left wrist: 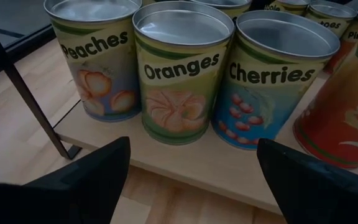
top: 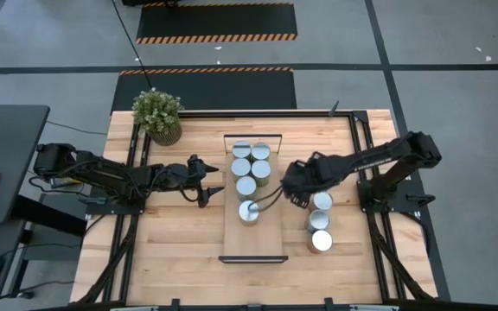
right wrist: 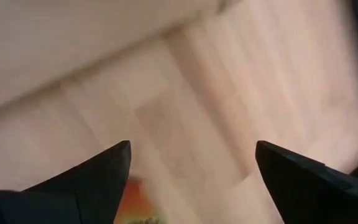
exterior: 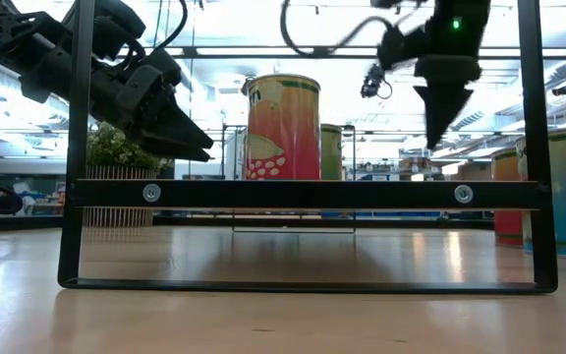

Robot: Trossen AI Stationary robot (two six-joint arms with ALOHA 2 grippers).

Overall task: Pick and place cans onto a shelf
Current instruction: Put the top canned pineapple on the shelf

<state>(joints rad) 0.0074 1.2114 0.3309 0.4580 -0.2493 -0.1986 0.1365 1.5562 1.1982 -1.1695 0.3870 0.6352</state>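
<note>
The shelf [top: 271,233] is a long light-wood board in the table's middle. Several cans [top: 251,168] stand on its far half, and one more [top: 249,210] stands nearer. Three cans [top: 320,221] stand in a row on the table to the shelf's right. My left gripper [top: 213,190] is open and empty just left of the shelf. In the left wrist view it faces the Peaches [left wrist: 95,59], Oranges [left wrist: 182,71] and Cherries [left wrist: 269,78] cans. My right gripper [top: 292,192] is open and empty, pointing down above the table between the shelf and the row of three cans.
A potted green plant [top: 158,115] stands at the table's far left corner. The shelf's nearest part [top: 253,242] is bare board, with a dark metal frame [exterior: 303,194] at its near end. Both arm bases sit at the table's left and right edges.
</note>
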